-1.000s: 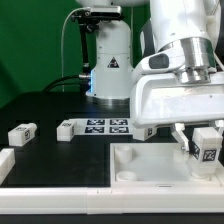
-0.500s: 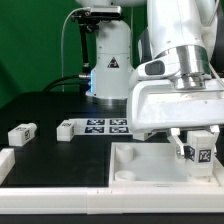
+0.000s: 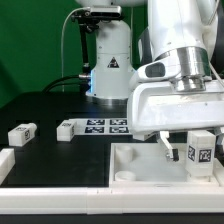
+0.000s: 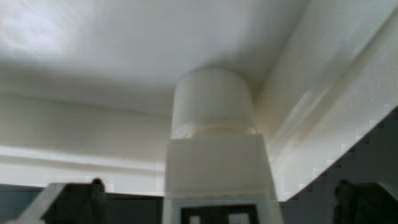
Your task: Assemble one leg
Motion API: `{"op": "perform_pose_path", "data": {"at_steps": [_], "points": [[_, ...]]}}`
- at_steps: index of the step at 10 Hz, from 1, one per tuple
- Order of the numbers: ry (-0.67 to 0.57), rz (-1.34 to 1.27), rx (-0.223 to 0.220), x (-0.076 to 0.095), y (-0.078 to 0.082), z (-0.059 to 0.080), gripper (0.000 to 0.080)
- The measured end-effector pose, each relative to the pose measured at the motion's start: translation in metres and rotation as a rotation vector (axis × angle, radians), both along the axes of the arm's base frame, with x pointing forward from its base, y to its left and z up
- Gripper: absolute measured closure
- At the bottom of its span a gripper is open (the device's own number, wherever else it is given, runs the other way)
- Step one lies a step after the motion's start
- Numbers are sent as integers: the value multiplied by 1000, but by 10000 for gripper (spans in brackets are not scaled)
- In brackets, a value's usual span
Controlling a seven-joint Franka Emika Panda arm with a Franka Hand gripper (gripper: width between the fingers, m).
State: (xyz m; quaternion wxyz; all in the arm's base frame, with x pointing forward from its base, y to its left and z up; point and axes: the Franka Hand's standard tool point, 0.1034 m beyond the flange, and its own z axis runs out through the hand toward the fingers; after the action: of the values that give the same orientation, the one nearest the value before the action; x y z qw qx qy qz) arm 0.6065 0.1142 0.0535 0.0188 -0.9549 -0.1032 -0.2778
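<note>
Gripper (image 3: 197, 153) has released the leg (image 3: 200, 151) (seemingly upright) on the board (image 3: 140, 160).

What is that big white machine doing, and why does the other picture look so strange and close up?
The big white machine is a robot arm. At its end is a gripper, like a hand with two fingers, and it has let go of the leg, a small white block with a black-and-white tag. Under it lies the big white board that the leg belongs to. One picture comes from a camera standing off to the side. On the black table there you can also see two more small tagged pieces and the flat marker board. The strange picture comes from a camera on the robot's wrist, looking along the leg toward the white board.
</note>
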Motion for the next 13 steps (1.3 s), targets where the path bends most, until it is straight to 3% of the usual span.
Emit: {"op": "perform_pose_path", "data": {"at_steps": [4,7,10,11,13], "points": [[1,-4,2,0,0,1,151],[-7,-15,10,1,2,23,151],[23,-11,12,2,3,24,151],[131,-5,11,-2,3,16,151],[313,4,12,13,-1,23,151]]}}
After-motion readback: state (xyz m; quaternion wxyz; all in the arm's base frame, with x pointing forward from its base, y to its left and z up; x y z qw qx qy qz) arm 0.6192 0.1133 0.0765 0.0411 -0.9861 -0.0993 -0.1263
